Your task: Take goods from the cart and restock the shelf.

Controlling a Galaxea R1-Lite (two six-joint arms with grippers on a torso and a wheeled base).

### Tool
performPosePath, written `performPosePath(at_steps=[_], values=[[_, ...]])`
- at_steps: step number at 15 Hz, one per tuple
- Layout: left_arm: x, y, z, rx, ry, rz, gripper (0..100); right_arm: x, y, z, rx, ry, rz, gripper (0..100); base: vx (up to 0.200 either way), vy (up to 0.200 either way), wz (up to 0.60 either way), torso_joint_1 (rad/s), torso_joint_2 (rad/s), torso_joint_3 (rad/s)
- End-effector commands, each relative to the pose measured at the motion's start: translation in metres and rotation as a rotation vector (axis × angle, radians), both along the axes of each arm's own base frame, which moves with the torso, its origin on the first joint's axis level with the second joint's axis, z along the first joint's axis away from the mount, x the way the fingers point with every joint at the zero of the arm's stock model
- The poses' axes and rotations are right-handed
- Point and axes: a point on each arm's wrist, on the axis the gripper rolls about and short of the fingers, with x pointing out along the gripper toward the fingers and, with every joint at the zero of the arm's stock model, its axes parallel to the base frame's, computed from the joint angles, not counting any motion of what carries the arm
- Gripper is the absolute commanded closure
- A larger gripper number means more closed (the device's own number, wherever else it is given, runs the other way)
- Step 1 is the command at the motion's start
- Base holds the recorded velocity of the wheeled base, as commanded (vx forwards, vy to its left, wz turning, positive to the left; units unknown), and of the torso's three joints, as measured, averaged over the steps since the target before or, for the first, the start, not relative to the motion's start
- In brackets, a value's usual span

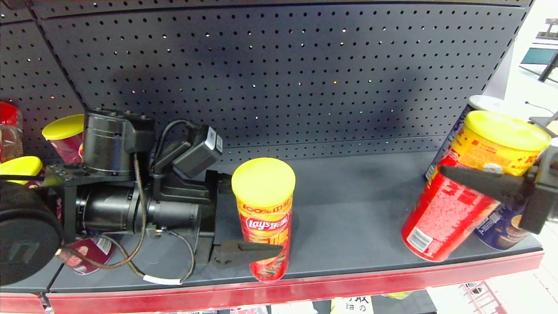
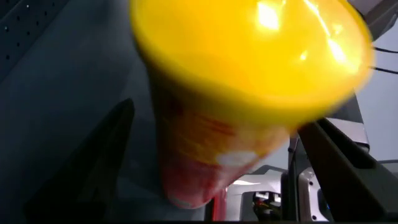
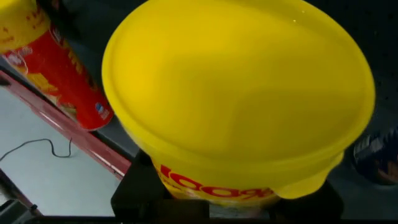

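Along the shelf's red front lip [image 1: 305, 285], the centre can [image 1: 263, 205] is stood upright near the edge. It is straddled by the left jaws, which are released, with a thin gap seen on either side. Its body is red and orange under a yellow lid. To the right, the tilted can [image 1: 444, 218], red with a yellow lid, is clenched by the right jaws. Whether its base touches the deck cannot be told. Its way back is blocked by a dark blue can [image 1: 497, 231] just behind. Yellow-lidded cans [image 1: 65, 128] are ranged behind the left arm, and the back is closed by pegboard [image 1: 279, 78].
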Motion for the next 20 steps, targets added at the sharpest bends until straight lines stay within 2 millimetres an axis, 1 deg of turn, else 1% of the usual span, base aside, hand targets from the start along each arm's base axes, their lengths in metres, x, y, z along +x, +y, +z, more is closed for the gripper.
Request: performPosePath(at_steps=[1,2,3,5,10,11,12,14,15,16,18,20], values=[[-0.013,0.013,0.003,-0.007,-0.014,0.018,0,0.042,0.027,0.005,0.002,-0.003,0.05,100,0.0,0.0,0.0,0.0,0.0,0.0],[-0.017,0.017,0.005,-0.011,-0.021,0.027,0,0.052,0.038,0.006,0.006,-0.011,0.076,100,0.0,0.0,0.0,0.0,0.0,0.0],[-0.02,0.022,0.006,-0.013,-0.025,0.036,0,0.058,0.048,0.005,0.005,-0.01,0.104,100,0.0,0.0,0.0,0.0,0.0,0.0],[-0.031,0.034,0.006,-0.017,-0.03,0.063,0,0.075,0.071,0.0,-0.005,0.014,0.157,100,0.0,0.0,0.0,0.0,0.0,0.0],[-0.067,0.054,-0.011,-0.003,-0.004,0.075,0,0.116,0.111,-0.007,0.012,-0.005,0.243,100,0.0,0.0,0.0,0.0,0.0,0.0],[-0.067,0.055,-0.011,0.0,-0.004,0.082,0,0.121,0.113,-0.01,0.009,0.0,0.244,100,0.0,0.0,0.0,0.0,0.0,0.0],[-0.067,0.056,-0.009,0.002,-0.008,0.112,0,0.133,0.122,-0.015,0.004,0.01,0.247,100,0.0,0.0,0.0,0.0,0.0,0.0],[-0.071,0.059,-0.009,-0.009,0.012,0.125,0,0.147,0.14,-0.021,-0.002,0.006,0.267,100,0.0,0.0,0.0,0.0,0.0,0.0],[-0.074,0.06,-0.01,-0.011,0.021,0.128,0,0.153,0.145,-0.022,-0.006,0.0,0.27,100,0.0,0.0,0.0,0.0,0.0,0.0],[-0.08,0.065,-0.012,-0.014,0.027,0.143,0,0.164,0.154,-0.026,-0.016,-0.014,0.281,100,0.0,0.0,0.0,0.0,0.0,0.0],[-0.087,0.069,-0.016,-0.01,0.028,0.152,0,0.172,0.161,-0.031,-0.022,-0.014,0.289,100,0.0,0.0,0.0,0.0,0.0,0.0],[-0.089,0.072,-0.015,-0.01,0.032,0.19,0,0.18,0.166,-0.036,-0.035,-0.019,0.292,100,0.0,0.0,0.0,0.0,0.0,0.0]])
